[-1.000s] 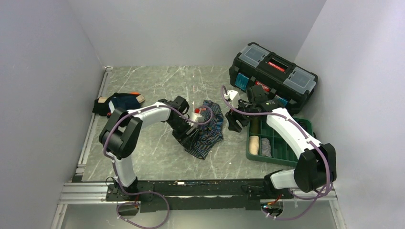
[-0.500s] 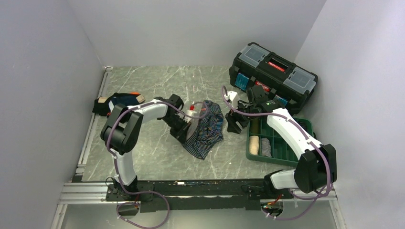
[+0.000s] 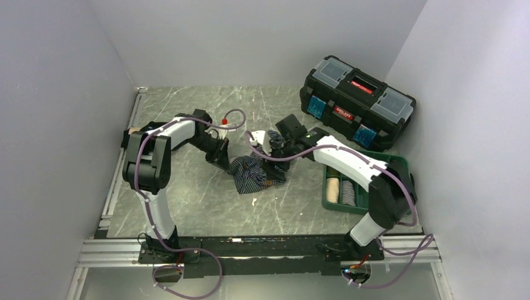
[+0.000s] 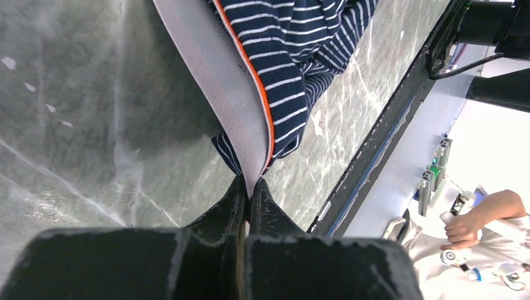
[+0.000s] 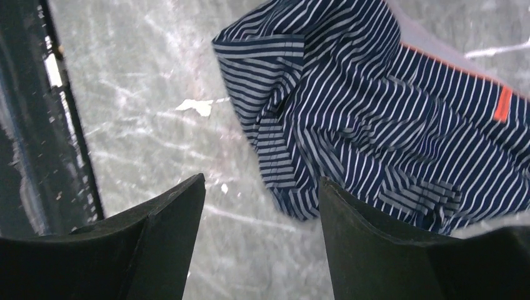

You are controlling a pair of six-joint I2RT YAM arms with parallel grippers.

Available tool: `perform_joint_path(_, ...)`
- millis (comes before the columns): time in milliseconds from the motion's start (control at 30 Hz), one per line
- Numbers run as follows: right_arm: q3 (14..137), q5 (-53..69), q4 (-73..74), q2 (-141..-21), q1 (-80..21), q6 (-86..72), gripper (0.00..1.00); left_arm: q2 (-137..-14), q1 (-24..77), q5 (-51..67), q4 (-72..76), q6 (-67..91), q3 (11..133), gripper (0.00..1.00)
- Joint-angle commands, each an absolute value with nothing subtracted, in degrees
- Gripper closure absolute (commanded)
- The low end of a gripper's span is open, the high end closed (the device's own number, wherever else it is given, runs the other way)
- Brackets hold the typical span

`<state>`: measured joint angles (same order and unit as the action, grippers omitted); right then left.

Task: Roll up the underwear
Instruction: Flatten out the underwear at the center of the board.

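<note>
Item 1, left gripper (image 3: 220,156): sits at about 10 o'clock from the garment in the top view, at the end of the left arm, which reaches in from the table's left side. Jaws are clenched. In the left wrist view the two black fingertips (image 4: 232,199) are pressed together on the end of the grey waistband (image 4: 215,75), with its orange edge just beside the pinch. Item 2, striped underwear (image 3: 256,172): navy with thin white stripes, lying crumpled and partly bunched near the middle of the grey marbled table (image 3: 187,200). The pinched waistband corner is drawn out toward 10 o'clock and the rest of the cloth (image 4: 300,50) spreads away from it. A small orange tab shows on the fabric (image 5: 387,112) in the right wrist view. Item 3, right gripper (image 3: 270,150): at about 1 o'clock from the garment, over its upper edge. Jaws stand well apart and released, with nothing between the fingers (image 5: 162,231). The folded hem of the cloth lies just beyond the gap, and whether the fingers touch the fabric cannot be told. Item 4, green tray (image 3: 394,165): at 3 o'clock on the table, holding a tan roll (image 3: 332,187) and a grey roll (image 3: 347,194) side by side. Item 5, black toolbox (image 3: 356,100): at 1 o'clock on the table, behind the tray, with a red latch on top.
</note>
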<state>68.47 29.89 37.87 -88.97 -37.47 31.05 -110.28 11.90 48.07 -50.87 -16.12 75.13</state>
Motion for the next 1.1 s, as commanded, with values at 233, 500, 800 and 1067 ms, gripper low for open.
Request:
perform_joint_path(233, 71.91, 27.57, 18.2, -101.12, -43.08, 26.93, 0.31, -115.1, 9.18, 48.68, -57.55, -19.75, 75.13, 1.0)
perform_joint_path(500, 76.16, 28.78, 15.55, -107.56, -43.47, 20.19, 0.34, -115.36, 8.95, 49.2, -57.2, -19.52, 74.67, 1.0)
perform_joint_path(800, 79.62, 29.92, 18.4, -112.88, -43.68, 20.52, 0.34, -115.78, 8.88, 49.95, -56.11, -19.21, 74.36, 1.0)
perform_joint_path(1067, 82.04, 31.55, 21.39, -115.92, -44.02, 21.76, 0.39, -115.5, 8.79, 50.1, -55.88, -19.3, 74.21, 1.0)
